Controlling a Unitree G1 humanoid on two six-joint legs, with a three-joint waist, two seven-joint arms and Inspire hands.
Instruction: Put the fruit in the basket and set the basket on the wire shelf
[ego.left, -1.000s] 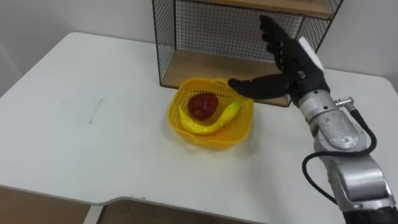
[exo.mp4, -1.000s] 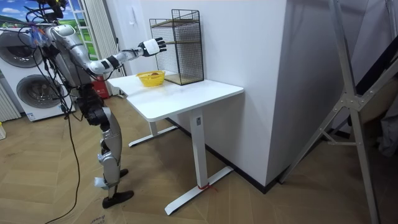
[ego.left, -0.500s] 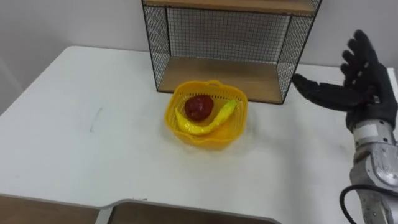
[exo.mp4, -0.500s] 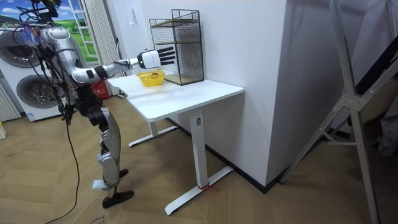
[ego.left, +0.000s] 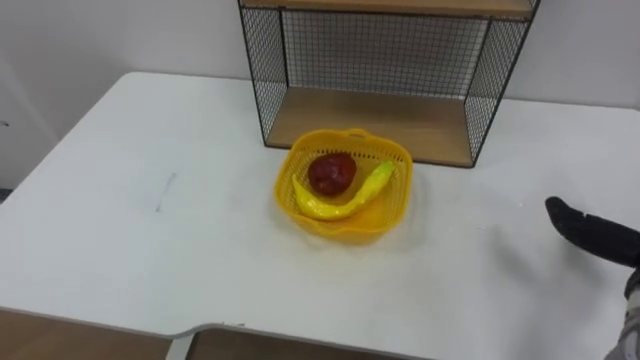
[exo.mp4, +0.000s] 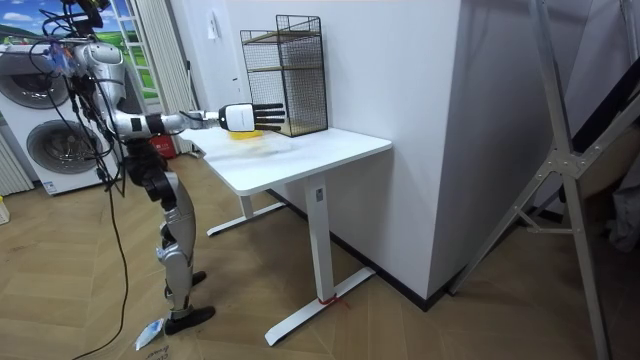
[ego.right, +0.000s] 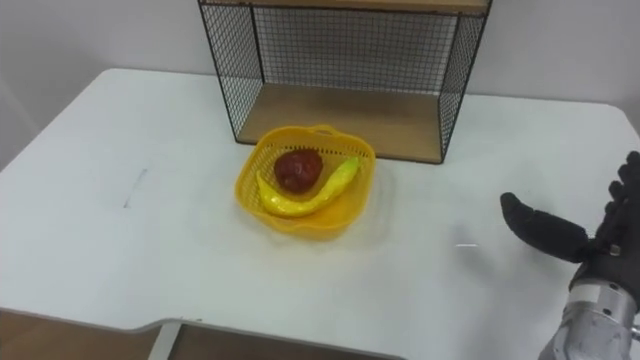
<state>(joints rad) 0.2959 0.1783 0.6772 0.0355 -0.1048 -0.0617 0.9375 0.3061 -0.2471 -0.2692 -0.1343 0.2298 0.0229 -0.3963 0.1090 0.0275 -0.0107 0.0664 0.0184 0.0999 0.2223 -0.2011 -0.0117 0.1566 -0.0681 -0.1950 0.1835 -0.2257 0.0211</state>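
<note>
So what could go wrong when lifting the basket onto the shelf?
The banana reaches the rim of the basket, so a tilt might spill it. It sits close before the shelf; its rim could catch the wire. The right hand is off to one side; a lopsided grip may tip it.

Left side: the worktop (ego.left: 150, 230) lies bare from the basket out to its left edge, wide room to pass
Middle: the basket (ego.left: 345, 222) stands just in front of the wire shelf (ego.left: 375, 50), across the way in
Shelf walls: mesh closes the back and both sides; the front stands open
Lower bay: the lower board (ego.left: 400, 120) is bare, roofed by the upper board (ego.left: 390, 6)
Right side: the right robot hand (ego.right: 590, 240) hovers near the right edge, fingers straight, well apart from the basket, bare worktop between
</note>
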